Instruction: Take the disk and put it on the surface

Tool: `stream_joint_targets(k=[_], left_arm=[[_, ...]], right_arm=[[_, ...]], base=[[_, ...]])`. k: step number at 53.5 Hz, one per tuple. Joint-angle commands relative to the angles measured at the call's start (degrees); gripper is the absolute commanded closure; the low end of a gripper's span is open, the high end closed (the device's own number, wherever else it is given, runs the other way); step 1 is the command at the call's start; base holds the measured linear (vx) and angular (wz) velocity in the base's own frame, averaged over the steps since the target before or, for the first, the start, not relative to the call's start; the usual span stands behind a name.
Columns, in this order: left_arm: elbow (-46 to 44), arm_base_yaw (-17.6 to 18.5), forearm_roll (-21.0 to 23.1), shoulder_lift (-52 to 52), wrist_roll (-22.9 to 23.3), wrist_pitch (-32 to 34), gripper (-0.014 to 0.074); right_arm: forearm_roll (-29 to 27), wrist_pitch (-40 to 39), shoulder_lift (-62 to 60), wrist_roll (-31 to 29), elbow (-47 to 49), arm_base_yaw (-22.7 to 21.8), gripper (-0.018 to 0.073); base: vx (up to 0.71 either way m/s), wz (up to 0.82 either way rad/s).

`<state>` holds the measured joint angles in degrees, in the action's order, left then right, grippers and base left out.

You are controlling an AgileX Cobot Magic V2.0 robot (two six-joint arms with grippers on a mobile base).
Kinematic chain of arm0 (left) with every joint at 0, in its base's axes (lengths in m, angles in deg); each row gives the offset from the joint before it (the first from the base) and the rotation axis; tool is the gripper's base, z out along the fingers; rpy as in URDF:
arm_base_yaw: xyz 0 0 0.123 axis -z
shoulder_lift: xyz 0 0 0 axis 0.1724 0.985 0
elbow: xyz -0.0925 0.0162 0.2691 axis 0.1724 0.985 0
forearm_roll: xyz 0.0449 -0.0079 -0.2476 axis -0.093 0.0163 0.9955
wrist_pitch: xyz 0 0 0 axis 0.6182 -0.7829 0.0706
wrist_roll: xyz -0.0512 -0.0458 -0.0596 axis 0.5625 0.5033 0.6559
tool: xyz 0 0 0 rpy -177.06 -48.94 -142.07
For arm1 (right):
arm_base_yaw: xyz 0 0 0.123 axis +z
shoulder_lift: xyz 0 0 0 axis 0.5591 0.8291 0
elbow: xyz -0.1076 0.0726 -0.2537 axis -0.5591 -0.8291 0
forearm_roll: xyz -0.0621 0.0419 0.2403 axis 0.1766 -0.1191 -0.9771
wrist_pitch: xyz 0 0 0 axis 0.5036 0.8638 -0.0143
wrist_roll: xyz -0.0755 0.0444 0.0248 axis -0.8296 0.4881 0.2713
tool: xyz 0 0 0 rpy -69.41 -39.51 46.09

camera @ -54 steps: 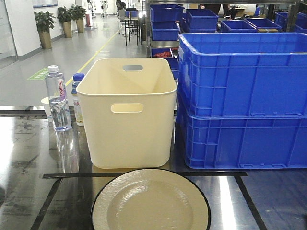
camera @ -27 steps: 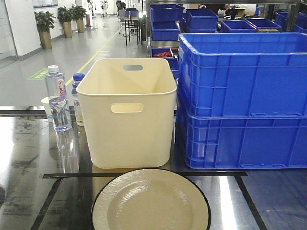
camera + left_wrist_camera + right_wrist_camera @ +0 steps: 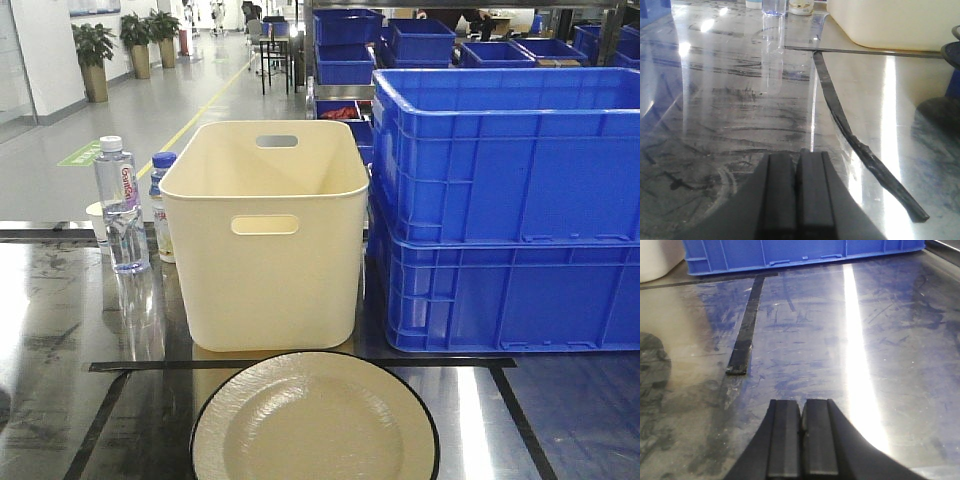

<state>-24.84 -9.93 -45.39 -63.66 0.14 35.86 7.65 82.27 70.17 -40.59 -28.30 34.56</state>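
Exterior front view: round cream enamel disk with black rim (image 3: 314, 420), held up on a blue support above the glossy dark metal tabletop (image 3: 60, 340) at the near edge, inside black tape lines (image 3: 300, 364). Behind it, a cream plastic tub with handle slots (image 3: 264, 240); to its right, two stacked blue plastic crates (image 3: 505, 210); to its left, a clear water bottle with white cap (image 3: 119, 205).

Left wrist view: left gripper (image 3: 796, 192), black fingers pressed together, empty, low over the tabletop; a loose tape strip just beside it.

Right wrist view: right gripper (image 3: 801, 437), fingers closed together, holding nothing, above bare metal.
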Motion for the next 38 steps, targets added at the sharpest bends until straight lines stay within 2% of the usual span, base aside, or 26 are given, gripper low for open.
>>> stream_joint_targets(k=[1,38], left_arm=[[-1.18,0.04,-0.17,-0.13,0.52,4.77,0.0601],[-1.18,0.04,-0.17,-0.13,0.52,4.77,0.0601]], right_arm=[[0.49,-4.19,-0.62,0.01,-0.44,0.00,0.0571],[0.49,-4.19,-0.62,-0.19,-0.44,0.00,0.0571]], base=[[0.00,0.00],[0.00,0.00]])
